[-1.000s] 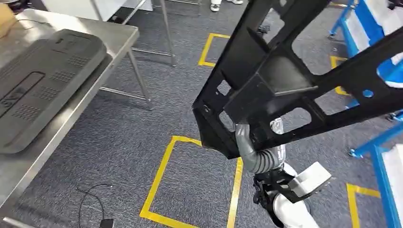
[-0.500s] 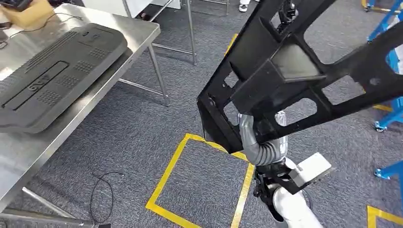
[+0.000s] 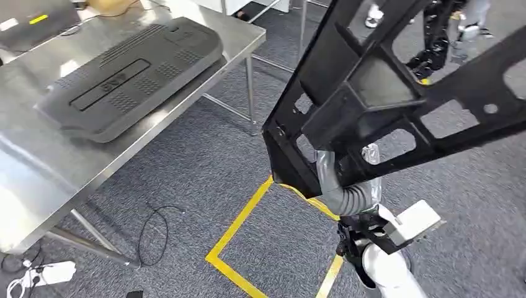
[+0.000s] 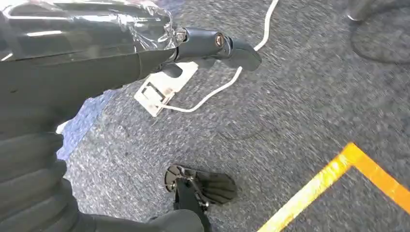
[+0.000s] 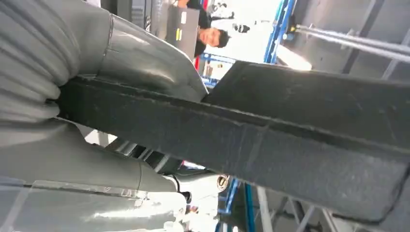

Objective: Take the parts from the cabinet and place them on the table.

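A large black open frame part (image 3: 397, 93) hangs in the air at the right of the head view, tilted, with its lower corner above the floor. My right hand (image 3: 332, 180) grips it from underneath; the right wrist view shows my thumb and fingers wrapped around one black bar (image 5: 270, 140) of the frame. A steel table (image 3: 37, 167) stands at the left with a dark grey ribbed panel (image 3: 133, 74) lying flat on it. My left hand (image 4: 96, 63) hangs over the carpet with its fingers apart and nothing in it.
Yellow tape (image 3: 242, 223) marks a square on the grey carpet below the frame. A white power strip (image 3: 46, 273) and a black cable (image 3: 155, 230) lie by the table legs (image 3: 249, 93). A person (image 5: 212, 36) stands far off by blue racks.
The whole picture has shifted as the camera turned: the table and its panel now sit further right and higher in view. The frame stays in my right hand's grip.
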Motion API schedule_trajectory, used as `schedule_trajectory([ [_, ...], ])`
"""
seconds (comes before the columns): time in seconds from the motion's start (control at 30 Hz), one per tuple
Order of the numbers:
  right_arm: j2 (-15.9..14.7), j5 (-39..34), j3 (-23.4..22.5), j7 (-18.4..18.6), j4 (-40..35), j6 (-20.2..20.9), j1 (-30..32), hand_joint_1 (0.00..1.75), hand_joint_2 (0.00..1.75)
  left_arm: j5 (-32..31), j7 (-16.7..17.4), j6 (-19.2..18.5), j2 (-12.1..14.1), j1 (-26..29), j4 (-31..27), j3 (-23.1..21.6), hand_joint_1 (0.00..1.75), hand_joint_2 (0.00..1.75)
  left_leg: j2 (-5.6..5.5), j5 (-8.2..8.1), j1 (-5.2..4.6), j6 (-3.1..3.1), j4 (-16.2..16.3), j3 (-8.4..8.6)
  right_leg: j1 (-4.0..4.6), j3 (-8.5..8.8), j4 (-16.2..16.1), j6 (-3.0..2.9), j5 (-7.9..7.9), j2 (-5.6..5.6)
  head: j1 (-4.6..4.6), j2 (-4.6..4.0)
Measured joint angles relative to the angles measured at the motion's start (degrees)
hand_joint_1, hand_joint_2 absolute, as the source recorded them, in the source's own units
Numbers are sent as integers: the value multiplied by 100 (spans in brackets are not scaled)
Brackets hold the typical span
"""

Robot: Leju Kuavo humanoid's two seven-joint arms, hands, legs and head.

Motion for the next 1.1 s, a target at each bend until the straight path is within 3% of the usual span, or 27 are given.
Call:
schedule_trajectory([
  [0.03, -2, -2, -4, 0, 0, 0, -1, 175, 175, 0, 0, 0, 0, -1, 0, 0, 0, 175, -83, -27, 30, -44, 50, -4, -38, 223, -486, 40, 291, 39, 7, 0],
  [0.07, -4, -2, -9, 0, 0, 0, -5, 175, 175, 0, 0, 0, 0, -5, 0, 2, 0, 175, -156, -71, 56, -103, 131, -25, -96, 456, -1001, 90, 548, 185, 22, -2],
  [0.1, -15, 0, -11, 2, 7, 0, -10, 175, 175, 4, 9, 0, 2, -9, 2, 9, 0, 175, -204, -111, 59, -161, 191, -100, -121, 523, -1105, 112, 389, 478, 63, -2],
  [0.13, -15, 0, -15, -2, 0, 0, -20, 175, 175, 4, 20, -2, 2, -26, 2, 9, 0, 175, -275, -127, 50, -197, 327, -176, -128, 521, -1202, 67, 398, 476, 92, -2],
  [0.23, -28, -18, -48, 22, 2, 7, -36, 175, 175, 24, 20, -26, 2, 17, 4, 13, 0, 175, -432, -72, 101, -296, 268, -225, -69, 494, -1157, -44, 405, 304, 4, -2],
  [0.27, -28, -17, -50, 24, 2, 20, -70, 175, 175, 24, 20, -28, 0, 29, 7, 13, 0, 175, -396, -108, 103, -321, 320, -234, -94, 505, -1183, -87, 421, 217, 20, -2],
  [0.3, -22, -28, -57, 35, 2, 18, -95, 175, 175, 28, 20, -41, 0, 30, 7, 13, 0, 175, -39, -213, 54, -348, 491, -285, -85, 515, -1188, -113, 420, 169, -35, 0],
  [0.33, -24, -28, -63, 33, 2, 20, -109, 175, 175, 26, 20, -46, 0, 17, 7, 13, 0, 175, 136, -397, 54, -365, 810, -432, -70, 518, -1187, -150, 414, 89, -137, -2],
  [0.4, -24, -35, -66, 35, 7, 20, -106, 175, 175, 17, 20, -63, 0, -5, 7, 13, 0, 175, 248, -773, 70, -385, 1654, -826, -42, 519, -1187, -173, 399, -72, -208, 0],
  [0.43, -24, -35, -68, 37, 13, 20, -107, 175, 175, 15, 22, -74, 0, -1, 7, 13, 0, 175, 254, -818, 72, -384, 1909, -949, -30, 521, -1187, -185, 391, -152, -249, -2],
  [0.47, -26, -35, -72, 37, 26, 20, -108, 175, 175, 4, 26, -83, 0, 8, 7, 13, 0, 175, 255, -751, 71, -371, 1900, -937, -20, 526, -1187, -196, 383, -224, -293, 0],
  [0.53, -26, -35, -98, 39, 48, 20, -112, 175, 175, -2, 59, -96, 2, 10, 9, 15, 0, 175, 280, -317, 48, -287, 1186, -566, 9, 550, -1187, -205, 362, -364, -358, 0],
  [0.57, -24, -35, -103, 39, 48, 20, -115, 175, 175, -2, 59, -96, 2, 6, 9, 15, 0, 175, 395, -95, -2, -212, 717, -318, 22, 574, -1191, -203, 352, -421, -376, -2],
  [0.6, -24, -35, -105, 37, 48, 20, -114, 175, 175, -2, 70, -96, 7, -4, 11, 15, 0, 175, 660, -96, -91, -123, 384, -190, 29, 597, -1218, -201, 349, -485, -398, 0],
  [0.63, -26, -37, -105, 35, 52, 20, -109, 175, 175, -2, 85, -101, 20, -6, 11, 15, 0, 175, 853, -114, -137, -67, 315, -149, 57, 611, -1232, -184, 345, -561, -373, -2],
  [0.73, -20, -61, -105, 31, 77, 20, -95, 175, 175, -2, 107, -111, 20, 6, 11, 15, 0, 175, 663, -89, -176, -17, 198, -167, 43, 673, -1335, -122, 374, -797, -411, -2],
  [0.77, -15, -63, -107, 31, 76, 20, -97, 175, 175, -13, 107, -114, 22, 21, 11, 15, 0, 175, 593, -43, -157, 5, 61, -96, 50, 736, -1378, -89, 363, -855, -422, 0],
  [0.8, -13, -66, -109, 30, 85, 20, -109, 175, 175, -26, 105, -120, 13, 50, 13, 15, 0, 175, 508, 28, -88, -24, -53, -12, 43, 733, -1283, -77, 277, -586, -374, -2],
  [0.83, -13, -66, -122, 20, 87, 20, -109, 175, 175, -48, 105, -125, 11, 42, 13, 15, 0, 175, 439, 50, -80, 6, -97, 6, 25, 617, -1011, -84, 108, -287, -367, -2],
  [0.87, -13, -66, -142, 13, 90, 15, -96, 175, 175, -68, 105, -140, 11, 13, 13, 17, 0, 175, 383, 61, -68, 21, -96, -7, 25, 409, -578, -87, -95, -125, -341, -2],
  [0.93, -35, -66, -199, 15, 94, 4, 6, 175, 175, -92, 105, -173, 2, -22, 13, 15, 0, 175, 244, 56, -68, 24, -78, -10, 23, -6, 229, -58, -367, -13, -260, 0],
  [0.97, -48, -68, -221, 18, 98, 0, 40, 175, 175, -103, 103, -181, 0, -16, 13, 15, 0, 175, 186, 47, -67, 20, -58, -10, 23, -99, 334, -38, -318, 0, -236, -2],
  [1.0, -55, -90, -234, 17, 98, 0, 50, 175, 175, -103, 103, -188, -2, 1, 13, 13, 0, 175, 145, 29, -60, 5, -31, -9, 15, -63, 167, -16, -129, 0, -205, -2],
  [1.07, -66, -175, -277, 7, 98, 0, 50, 175, 175, -103, 105, -225, -2, 19, 13, 13, 0, 175, 92, -46, -25, -56, 83, -12, -25, 280, -722, 31, 438, 1, -149, -2],
  [1.1, -66, -212, -297, -13, 101, 11, 52, 175, 175, -101, 105, -236, -2, 16, 13, 15, 0, 175, 81, -105, -15, -103, 164, -34, -54, 426, -1111, 56, 544, 15, -125, -2],
])
